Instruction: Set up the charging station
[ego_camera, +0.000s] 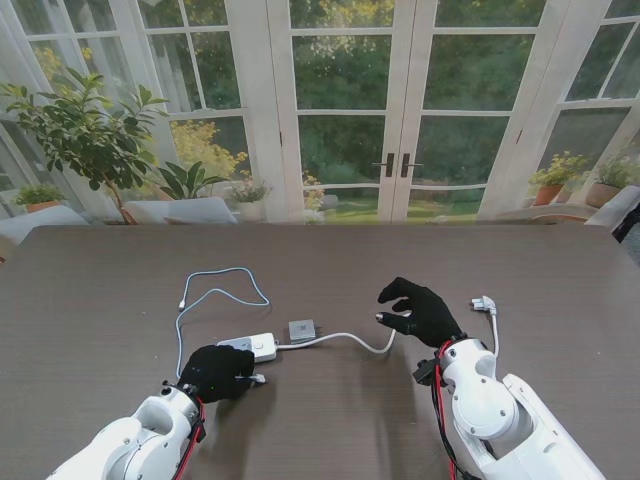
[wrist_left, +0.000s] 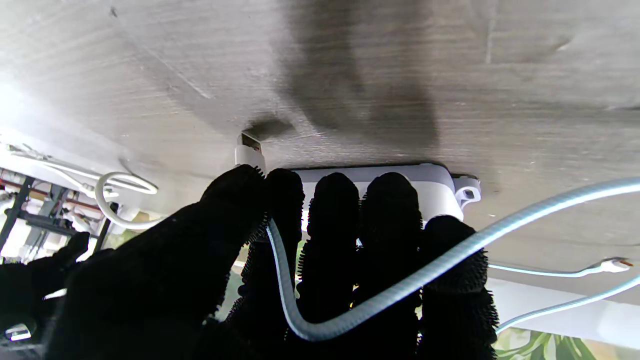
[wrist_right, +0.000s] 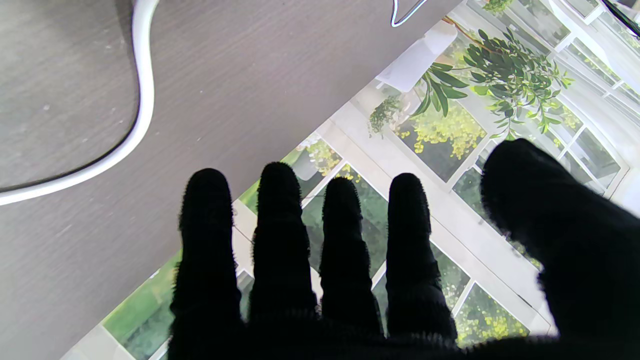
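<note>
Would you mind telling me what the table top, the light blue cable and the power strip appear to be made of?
Table top: probably wood or wood-look laminate, matte grey-brown; fine straight grain shows.
Light blue cable: seemingly braided fabric sleeve; a fine woven texture shows in the left wrist view.
Power strip: likely smooth white moulded plastic, with rounded corners and a slight sheen.

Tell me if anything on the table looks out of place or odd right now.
Nothing looks damaged. The light blue cable lies in a loose loop on the table, and its USB plug is pinched in the left hand beside the white power strip, not yet plugged in. The right hand hovers open.
</note>
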